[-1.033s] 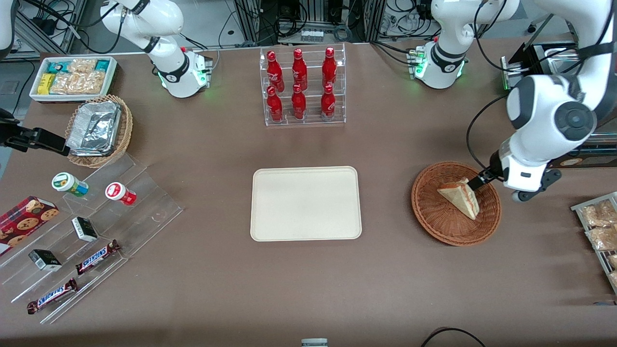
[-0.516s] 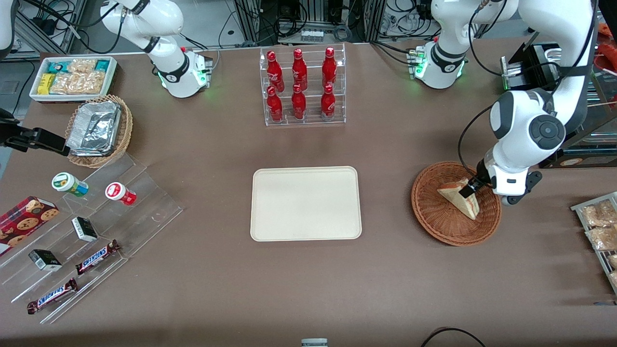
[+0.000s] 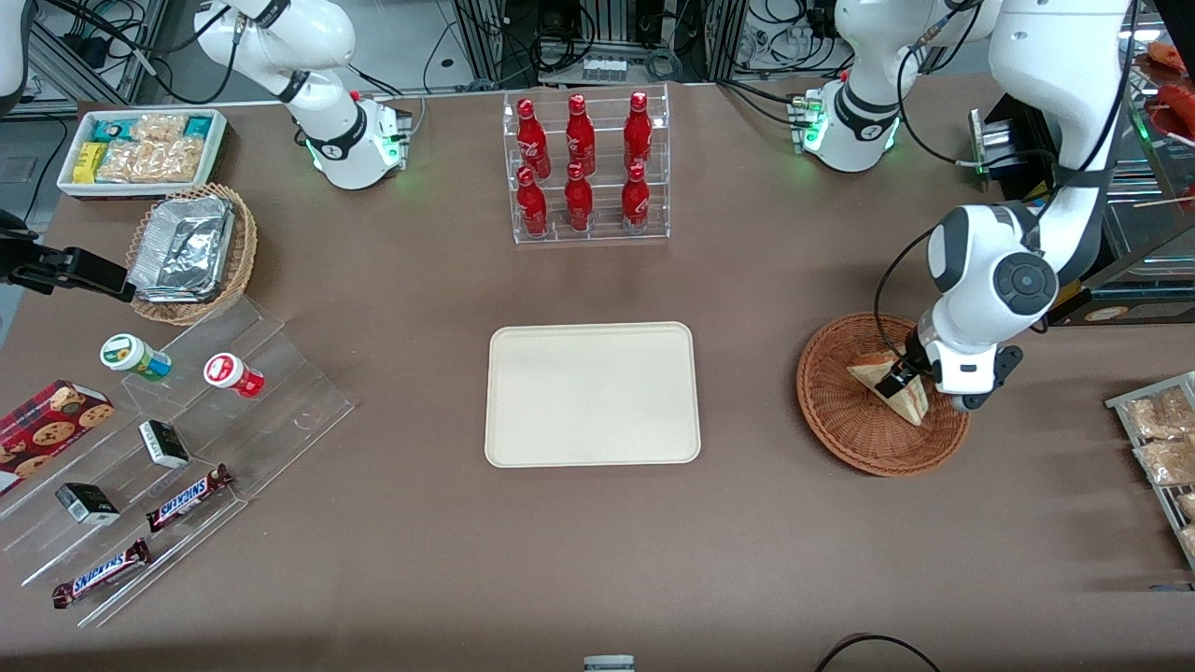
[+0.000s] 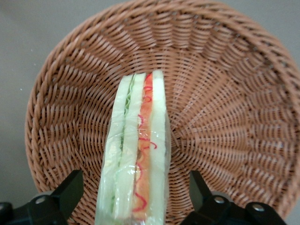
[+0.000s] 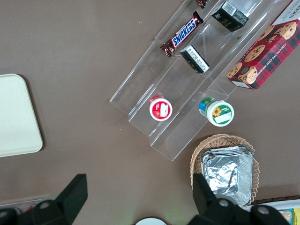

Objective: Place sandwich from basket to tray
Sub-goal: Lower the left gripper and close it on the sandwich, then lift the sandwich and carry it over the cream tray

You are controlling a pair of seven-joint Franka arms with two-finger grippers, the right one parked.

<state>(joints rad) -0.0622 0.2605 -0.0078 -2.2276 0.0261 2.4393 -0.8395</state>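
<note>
Change: gripper [image 4: 133, 199] has come down lower over the sandwich [image 3: 892, 387] | jaws: wide open, one on each side | sandwich lies in the basket [image 3: 840, 420] | tray [image 3: 592, 394] waits | next: squeeze and lift.

End effector [image 3: 898, 381] mostly hidden under the working arm's wrist in front view; only a dark fingertip shows over the sandwich [image 3: 889, 385]. In the wrist view the end effector [image 4: 136, 197] fingers [image 4: 69, 190] stand apart on either side of the sandwich [image 4: 137, 159], bases cut off by the frame edge; contact with the wrap can't be told. Sandwich's near end cut off by the same edge. Basket [image 4: 225, 108] rim runs out of frame. In front view the arm covers part of the basket [image 3: 845, 425] rim. Tray [image 5: 16, 117] cropped in the right wrist view. Wire rack of snack packets [image 3: 1158, 439] cut by the bench-side frame edge. Cookie box [image 3: 42, 429] partly cropped.
</note>
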